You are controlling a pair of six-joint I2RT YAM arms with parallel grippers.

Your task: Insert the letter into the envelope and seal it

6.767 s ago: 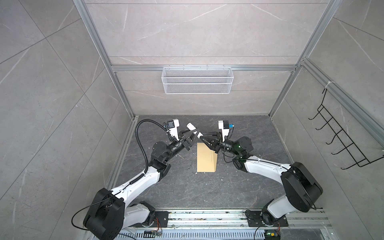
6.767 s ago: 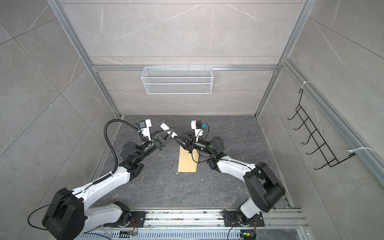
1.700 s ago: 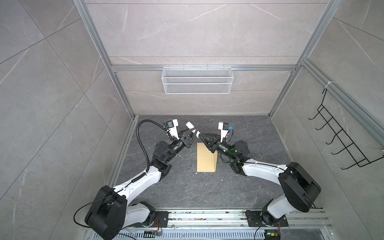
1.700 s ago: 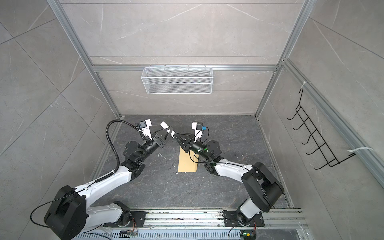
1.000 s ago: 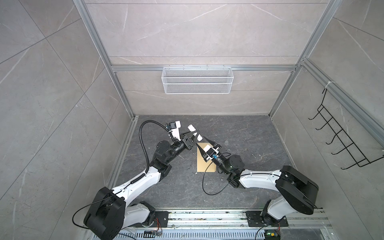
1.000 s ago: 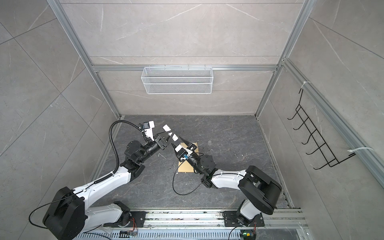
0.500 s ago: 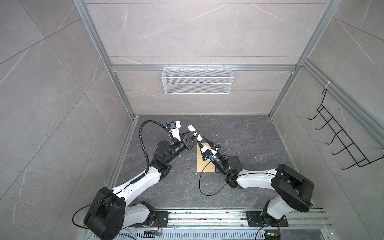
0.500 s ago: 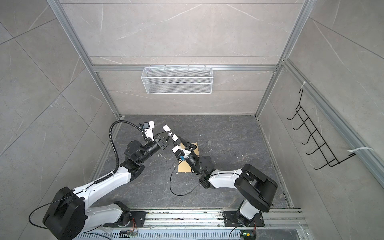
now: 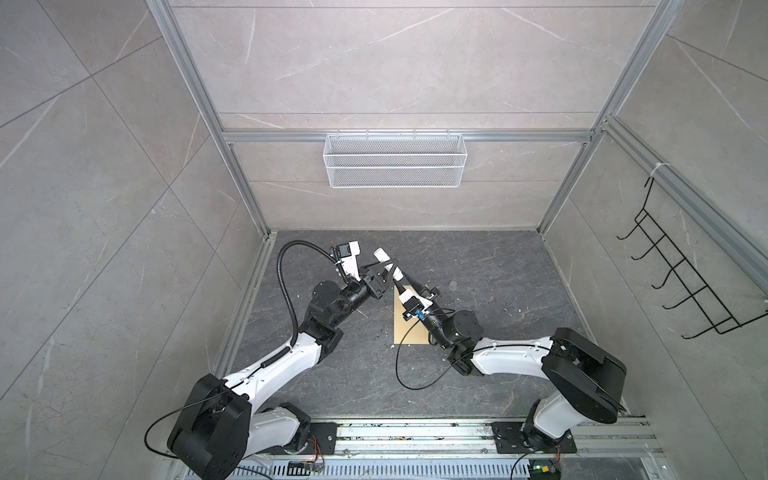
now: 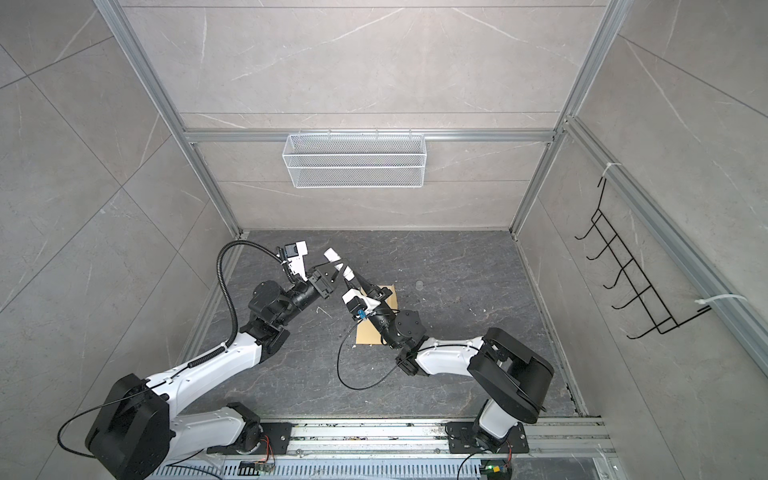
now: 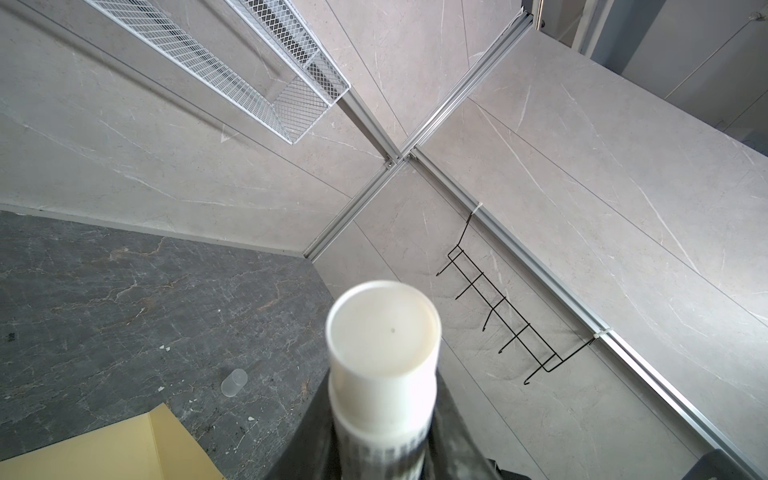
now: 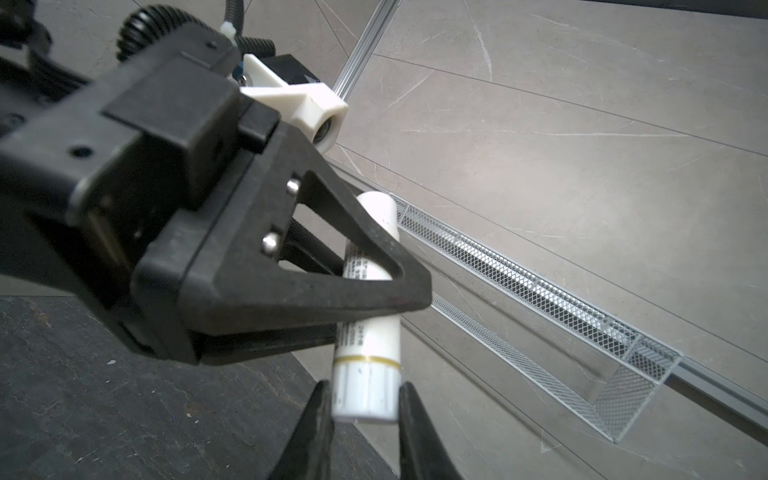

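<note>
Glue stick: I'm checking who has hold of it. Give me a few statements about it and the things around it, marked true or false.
1. The left pincer grips the glue stick. True.
2. The envelope lies flat on the table. True.
3. The right pincer is far from the stick. False: it flanks the stick's end on both sides.
4. The cap lies on the envelope. False: it lies on bare table, apart from it.

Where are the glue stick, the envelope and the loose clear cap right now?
glue stick (image 12: 374,336): right wrist view, on the white barrel just above the gold band.
envelope (image 11: 83,453): left wrist view, on its flat yellow face.
clear cap (image 11: 234,381): left wrist view, on its translucent side wall.
</note>
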